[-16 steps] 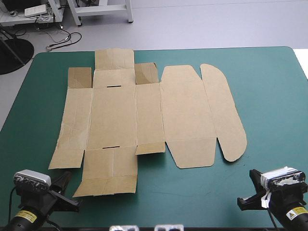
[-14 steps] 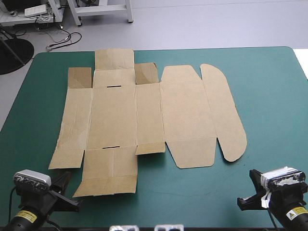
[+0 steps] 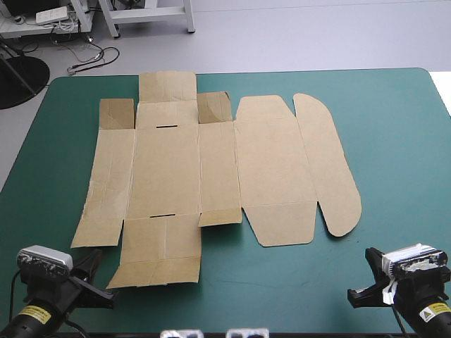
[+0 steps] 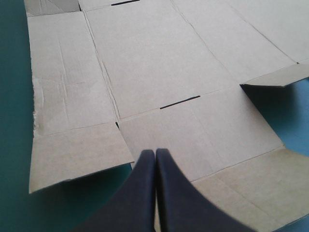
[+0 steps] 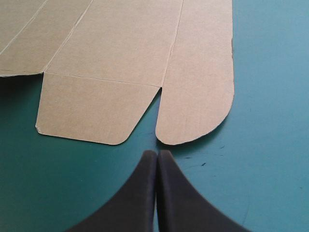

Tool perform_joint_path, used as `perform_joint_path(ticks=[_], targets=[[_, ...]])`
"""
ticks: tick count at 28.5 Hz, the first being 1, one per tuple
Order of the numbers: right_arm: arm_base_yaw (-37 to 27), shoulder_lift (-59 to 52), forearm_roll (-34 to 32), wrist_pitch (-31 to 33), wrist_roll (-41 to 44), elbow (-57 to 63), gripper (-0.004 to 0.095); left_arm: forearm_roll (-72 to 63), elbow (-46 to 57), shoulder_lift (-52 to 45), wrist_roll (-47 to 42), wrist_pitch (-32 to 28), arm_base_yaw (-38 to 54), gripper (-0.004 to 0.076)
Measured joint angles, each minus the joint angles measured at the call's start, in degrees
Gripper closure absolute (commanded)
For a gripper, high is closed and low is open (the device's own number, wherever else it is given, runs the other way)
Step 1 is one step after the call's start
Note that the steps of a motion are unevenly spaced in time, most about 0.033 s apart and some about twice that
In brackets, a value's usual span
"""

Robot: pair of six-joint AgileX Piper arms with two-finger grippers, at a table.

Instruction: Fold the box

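The brown box [image 3: 211, 169] lies flat and unfolded across the middle of the teal-green table, its rounded lid flap [image 3: 331, 169] toward the right. My left gripper [image 3: 99, 282] sits at the near left corner, shut, its tip just short of the near left edge of the sheet. In the left wrist view the left gripper [image 4: 155, 153] shows as one pointed arch. My right gripper [image 3: 358, 296] rests at the near right, shut, a little short of the rounded lid flap [image 5: 203, 92]. The right gripper [image 5: 157, 153] holds nothing.
Bare teal-green cover [image 3: 394, 141] stretches to the right of the sheet and along the near edge [image 3: 282, 289]. Two small flaps [image 3: 214, 108] at the far side of the sheet stand slightly raised.
The left arm has shifted very slightly toward the near left corner. The box and the right arm have not moved.
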Motion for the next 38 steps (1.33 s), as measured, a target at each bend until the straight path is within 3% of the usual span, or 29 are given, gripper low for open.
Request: perform_joint_path(ticks=[3,11,25,29,38], targets=[[0.0,0.0,0.0,0.0,0.0,0.0,0.0928,1.8,-12.7,8.4,0.0,7.1,0.0,0.0734],[0.0,0.0,0.0,0.0,0.0,0.0,0.0928,2.2,-34.5,27.5,0.6,13.9,0.0,0.0734],[0.0,0.0,0.0,0.0,0.0,0.0,0.0928,10.4,-41.6,53.5,-3.6,10.7,0.8,0.0726],[0.0,0.0,0.0,0.0,0.0,0.0,0.0928,8.5,-47.3,59.7,-3.5,12.5,7.0,0.072],[0.0,0.0,0.0,0.0,0.0,-0.1,0.0928,-9.3,-54.4,72.2,1.1,21.8,31.6,0.072]])
